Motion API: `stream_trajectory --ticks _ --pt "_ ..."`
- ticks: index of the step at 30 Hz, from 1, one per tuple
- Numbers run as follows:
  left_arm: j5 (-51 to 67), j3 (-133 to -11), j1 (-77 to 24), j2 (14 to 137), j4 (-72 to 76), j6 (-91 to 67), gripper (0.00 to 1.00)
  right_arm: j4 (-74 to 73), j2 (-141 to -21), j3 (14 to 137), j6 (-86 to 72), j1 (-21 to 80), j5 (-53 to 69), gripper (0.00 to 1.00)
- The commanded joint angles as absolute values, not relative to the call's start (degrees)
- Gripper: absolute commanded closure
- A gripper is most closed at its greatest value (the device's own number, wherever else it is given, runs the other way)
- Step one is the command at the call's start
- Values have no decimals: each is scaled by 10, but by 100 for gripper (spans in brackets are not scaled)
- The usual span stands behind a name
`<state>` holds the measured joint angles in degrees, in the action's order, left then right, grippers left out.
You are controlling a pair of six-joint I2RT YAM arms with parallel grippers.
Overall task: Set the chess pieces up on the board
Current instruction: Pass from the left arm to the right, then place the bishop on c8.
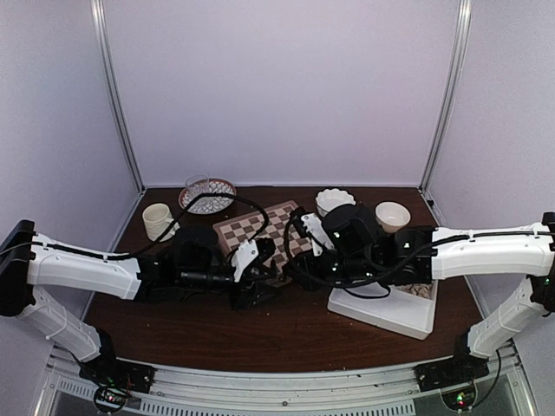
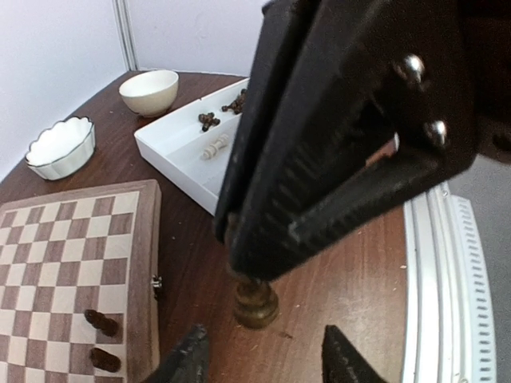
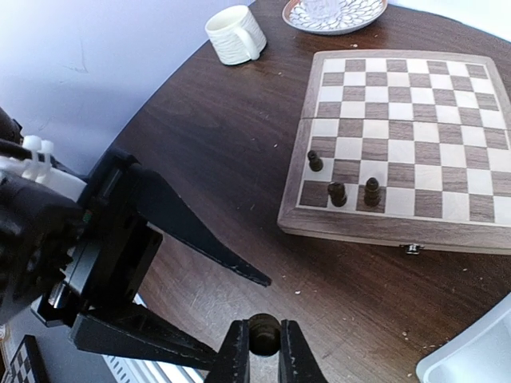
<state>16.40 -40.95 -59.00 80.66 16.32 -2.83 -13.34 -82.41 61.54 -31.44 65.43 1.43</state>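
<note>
**Right tool clamped on a dark piece beside the board**

Table (image 1: 286,334): dark wood, carries everything.

Board (image 3: 415,104): lies flat and open at mid-table, most squares bare.

Tray (image 2: 176,140): white, on the table to the right of the board and apart from it.

Right tool (image 3: 263,345): fingers closed tight on the round head of the held piece (image 2: 255,302). The held piece is dark and upright, with its base well above the table just off the board's latch edge, between board and tray.

Left tool (image 2: 263,359): jaws partly spread and gripping nothing. Its tips sit low on either side of the held piece and do not touch it.

Bowls: a scalloped bowl (image 2: 61,146) and a plain bowl (image 2: 150,91) stand past the tray's far end.

Board pieces (image 3: 337,193): three dark ones, upright, grouped in the corner squares near the latch edge.

Tray pieces (image 2: 207,121): a few dark ones and several pale ones, lying loose.
</note>
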Motion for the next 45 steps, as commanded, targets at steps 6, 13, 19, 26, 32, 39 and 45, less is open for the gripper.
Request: stream_trajectory --ticks 6,13,19,26,32,39,45 --pt "53 -401 -592 784 186 -63 31 -185 -790 609 -289 640 -133 100" --pt "-80 -383 -582 748 170 -93 26 -179 -822 615 -287 602 -164 100" --pt "-183 -381 -580 731 143 -101 26 -171 -872 634 -285 565 -156 100" --pt "-208 -381 -581 721 127 -93 26 -172 -930 665 -277 530 -141 100" --pt "-211 -381 -581 719 125 -87 25 -185 -977 703 -265 518 -137 100" --pt "-220 -381 -581 720 124 -84 25 -192 -1024 742 -258 507 -128 100" --pt "-226 -381 -581 720 123 -82 24 -194 -1047 764 -251 500 -122 100"
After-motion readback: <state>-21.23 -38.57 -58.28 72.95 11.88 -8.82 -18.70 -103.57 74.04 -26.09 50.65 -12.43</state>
